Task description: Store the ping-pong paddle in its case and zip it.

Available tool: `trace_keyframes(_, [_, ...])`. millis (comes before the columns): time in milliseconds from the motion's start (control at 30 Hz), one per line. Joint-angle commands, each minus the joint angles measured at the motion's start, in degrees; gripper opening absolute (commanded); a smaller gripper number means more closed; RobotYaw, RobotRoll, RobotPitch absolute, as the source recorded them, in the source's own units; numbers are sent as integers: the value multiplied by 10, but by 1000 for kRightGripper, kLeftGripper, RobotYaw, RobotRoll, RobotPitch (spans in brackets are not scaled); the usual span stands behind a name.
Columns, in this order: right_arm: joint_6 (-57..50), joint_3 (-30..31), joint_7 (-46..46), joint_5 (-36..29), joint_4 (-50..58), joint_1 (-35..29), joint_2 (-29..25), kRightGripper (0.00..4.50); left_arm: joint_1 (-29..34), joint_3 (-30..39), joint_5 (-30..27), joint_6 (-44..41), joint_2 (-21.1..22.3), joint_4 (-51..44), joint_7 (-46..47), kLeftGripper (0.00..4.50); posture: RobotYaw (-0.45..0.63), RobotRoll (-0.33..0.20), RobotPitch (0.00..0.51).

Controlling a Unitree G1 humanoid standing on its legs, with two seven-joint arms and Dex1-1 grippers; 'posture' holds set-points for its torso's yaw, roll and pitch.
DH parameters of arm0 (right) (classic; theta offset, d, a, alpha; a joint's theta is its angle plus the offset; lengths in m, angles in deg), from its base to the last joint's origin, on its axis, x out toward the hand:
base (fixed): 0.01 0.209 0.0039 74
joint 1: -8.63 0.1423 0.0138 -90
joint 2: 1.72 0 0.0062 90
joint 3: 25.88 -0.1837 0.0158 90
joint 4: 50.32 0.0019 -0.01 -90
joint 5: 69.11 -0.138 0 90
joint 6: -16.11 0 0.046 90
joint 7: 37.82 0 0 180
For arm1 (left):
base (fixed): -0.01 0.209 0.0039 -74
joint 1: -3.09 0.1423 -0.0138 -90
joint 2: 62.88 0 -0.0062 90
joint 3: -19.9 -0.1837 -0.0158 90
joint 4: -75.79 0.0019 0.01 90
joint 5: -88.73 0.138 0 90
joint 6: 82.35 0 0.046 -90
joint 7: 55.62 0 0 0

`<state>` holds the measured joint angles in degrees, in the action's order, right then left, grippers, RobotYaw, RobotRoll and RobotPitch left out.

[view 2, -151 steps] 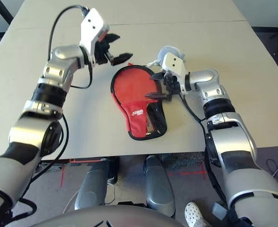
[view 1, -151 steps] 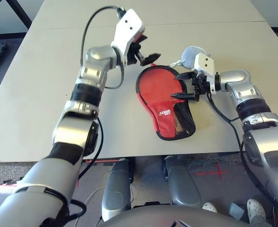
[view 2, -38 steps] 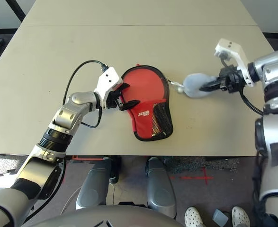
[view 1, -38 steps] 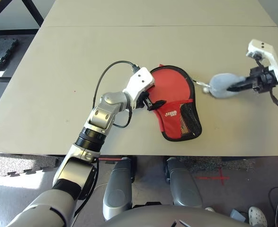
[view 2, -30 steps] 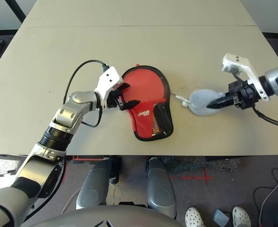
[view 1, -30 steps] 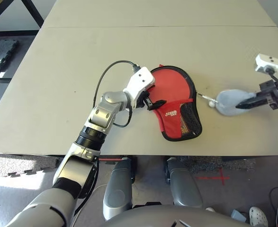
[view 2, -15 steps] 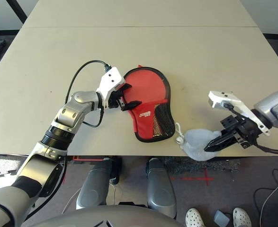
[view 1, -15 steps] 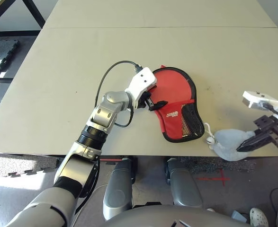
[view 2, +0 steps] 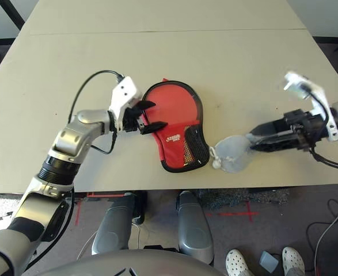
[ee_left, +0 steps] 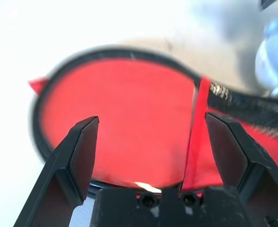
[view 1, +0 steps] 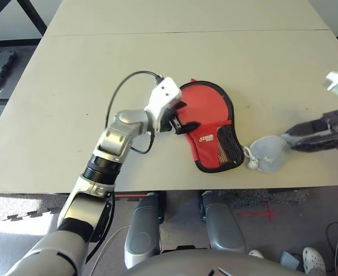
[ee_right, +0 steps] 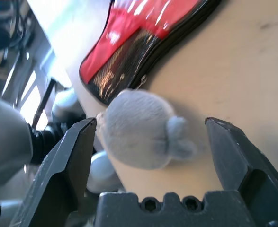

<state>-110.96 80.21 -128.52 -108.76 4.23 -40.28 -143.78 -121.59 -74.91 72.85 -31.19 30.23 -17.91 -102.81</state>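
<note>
Right wrist view shows the right gripper [ee_right: 150, 120] open, its fingers wide apart, with the grey plush charm [ee_right: 135, 130] lying free beyond them. A half second ago that gripper was closed on the charm near the desk [view 2: 261, 69] edge; it has since let go.

Over the last second or so, the charm has travelled down the right side of the case [view 2: 171, 103], its white cord [view 2: 215, 156] leading to the black trim. Judged from this, the charm serves as a handle on the zipper pull, and the release probably marks the end of a zipping stroke, with the task close to finished. Whether the zipper is fully shut cannot be confirmed.

Left gripper [ee_left: 152, 117] is also open, its fingers spread over the left side of the case; firm contact cannot be established.

Containers: the case lies flat on the desk, round end away from the robot, mesh pocket [view 2: 196, 144] facing up. No paddle is visible outside; it is presumed inside, contents unverified.

Recommended: check the trim for a gap before withdrawing; a further tug could drag the case.
</note>
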Motion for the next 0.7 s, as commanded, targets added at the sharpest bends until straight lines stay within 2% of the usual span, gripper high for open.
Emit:
trace_keyframes(33, [50, -100, 93, 17, -110, 20, 62, 4447, 4, 101, -37, -19, 15, -19, 58, 4500, -40, 0, 218])
trace_keyframes(200, [164, -219, 254, 45, -195, 45, 139, 4447, 7, 185, -30, 17, 28, 21, 144, 4500, -5, 0, 239])
trace_keyframes(333, [274, -284, 367, 72, -223, 47, 194, 4447, 14, 245, -13, 115, 28, 69, 215, 4500, 15, 0, 246])
trace_keyframes(500, [429, -319, 521, 135, -256, 31, 242, 4447, 46, 297, 21, 249, 23, 155, 314, 4500, 27, 0, 249])
trace_keyframes(700, [501, -353, 608, 169, -293, 31, 252, 4447, 57, 293, 32, 332, 23, 216, 352, 4500, 32, 0, 261])
